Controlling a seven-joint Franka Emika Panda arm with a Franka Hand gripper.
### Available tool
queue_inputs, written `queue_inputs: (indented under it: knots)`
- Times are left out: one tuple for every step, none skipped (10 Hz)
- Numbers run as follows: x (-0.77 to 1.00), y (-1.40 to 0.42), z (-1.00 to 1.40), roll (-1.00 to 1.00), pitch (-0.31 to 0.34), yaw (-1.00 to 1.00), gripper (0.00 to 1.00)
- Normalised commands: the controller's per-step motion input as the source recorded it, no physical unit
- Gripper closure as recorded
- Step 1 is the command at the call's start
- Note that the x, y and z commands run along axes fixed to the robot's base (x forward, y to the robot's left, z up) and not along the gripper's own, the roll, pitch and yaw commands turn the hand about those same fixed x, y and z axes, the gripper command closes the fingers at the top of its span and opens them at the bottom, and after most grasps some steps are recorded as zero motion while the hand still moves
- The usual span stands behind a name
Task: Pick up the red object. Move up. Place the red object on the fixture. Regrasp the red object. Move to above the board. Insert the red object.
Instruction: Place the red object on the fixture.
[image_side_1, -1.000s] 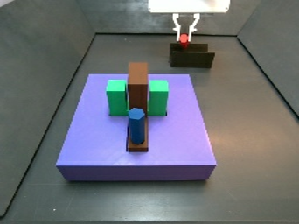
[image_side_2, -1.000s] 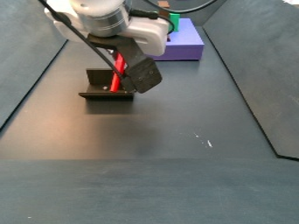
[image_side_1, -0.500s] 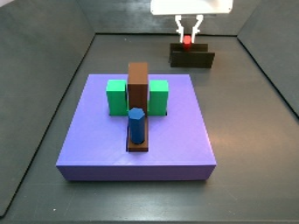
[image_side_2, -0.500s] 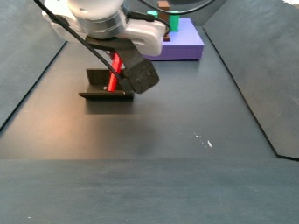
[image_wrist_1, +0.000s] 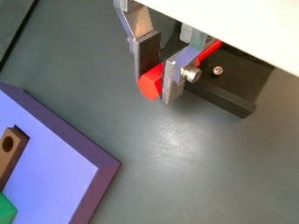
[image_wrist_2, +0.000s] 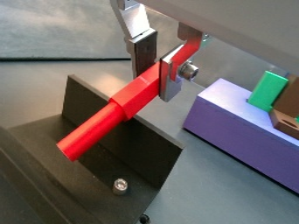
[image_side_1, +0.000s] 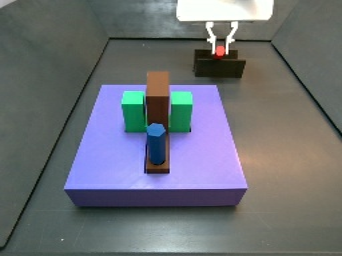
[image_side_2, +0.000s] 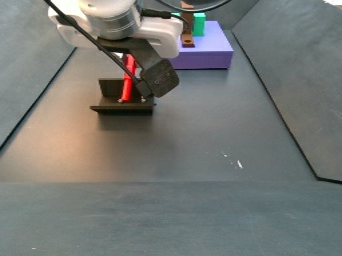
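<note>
The red object (image_wrist_2: 100, 129) is a bright-red peg that leans slanted over the upper edge of the dark fixture (image_wrist_2: 140, 162). My gripper (image_wrist_2: 158, 80) is shut on its upper part, one flat finger on each side. In a wrist view the peg's end (image_wrist_1: 149, 85) shows between the plates of the gripper (image_wrist_1: 160, 83), with the fixture (image_wrist_1: 239, 83) behind. In both side views the gripper (image_side_1: 219, 45) (image_side_2: 130, 68) hangs right over the fixture (image_side_1: 221, 68) (image_side_2: 123, 108), with the red object (image_side_1: 218, 48) (image_side_2: 126, 88) between its fingers. The purple board (image_side_1: 174, 160) lies apart from it.
On the board stand a brown upright slab (image_side_1: 158, 95), green blocks (image_side_1: 132, 110) beside it and a blue peg (image_side_1: 156, 143). Its corner (image_wrist_1: 52, 144) and side (image_wrist_2: 233, 136) lie close to the gripper. Dark walls (image_side_1: 80, 70) slope up round the floor.
The gripper has shifted a little sideways over the fixture. The red peg between its fingers now stands slightly more upright.
</note>
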Motion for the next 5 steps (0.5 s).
queue_inputs:
  knots:
    - [0.35,0.06,-0.13,-0.35,0.354,0.17,1.0]
    - [0.45,0.11,-0.12,-0.39,0.377,0.22,1.0]
    - [0.45,0.1,-0.1,-0.48,0.246,0.0,1.0]
    - [0.38,0.24,0.06,-0.73,0.22,-0.05,1.0]
    - [0.39,0.31,0.03,-0.87,0.146,-0.02,1.0]
